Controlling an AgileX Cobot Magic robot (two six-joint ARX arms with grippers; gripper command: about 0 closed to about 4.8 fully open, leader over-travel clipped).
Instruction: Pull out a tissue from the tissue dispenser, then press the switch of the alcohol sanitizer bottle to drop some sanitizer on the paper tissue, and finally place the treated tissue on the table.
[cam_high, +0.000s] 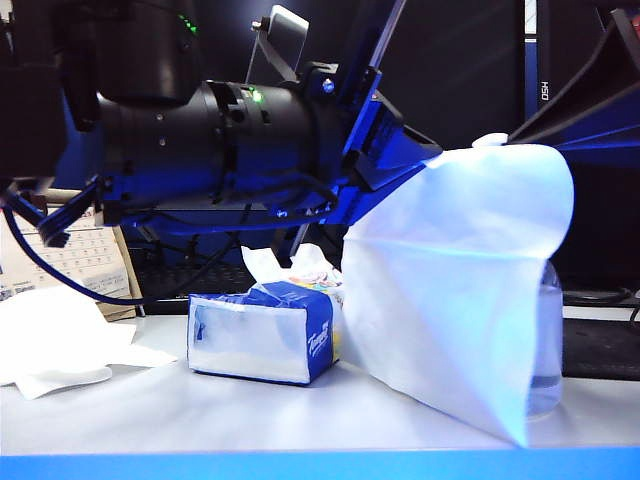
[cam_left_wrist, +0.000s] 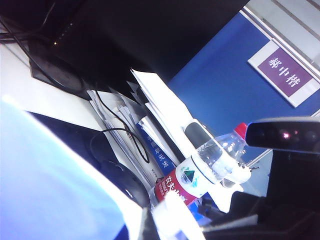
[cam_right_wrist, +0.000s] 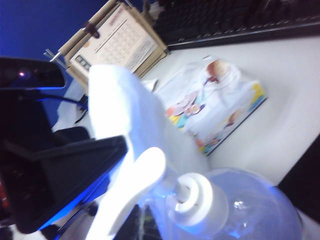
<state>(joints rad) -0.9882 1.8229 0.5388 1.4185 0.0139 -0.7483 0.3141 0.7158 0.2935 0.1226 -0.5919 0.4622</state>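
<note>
The tissue (cam_high: 450, 290) is thin, soft white paper, slightly translucent, with fold creases. The tissue dispenser (cam_high: 262, 335) is a soft plastic pack, glossy blue and white (its printed side shows in the right wrist view). The alcohol sanitizer bottle (cam_right_wrist: 260, 210) is clear, shiny plastic; its switch (cam_right_wrist: 145, 172) is smooth white plastic. The table (cam_high: 200, 410) is a smooth white top with a faint sheen. The desk calendar (cam_right_wrist: 120, 42) is matt paper on brown card.

Black cylindrical arm (cam_high: 200, 130), blue brackets, green light, looping black cable (cam_high: 60, 275).
</note>
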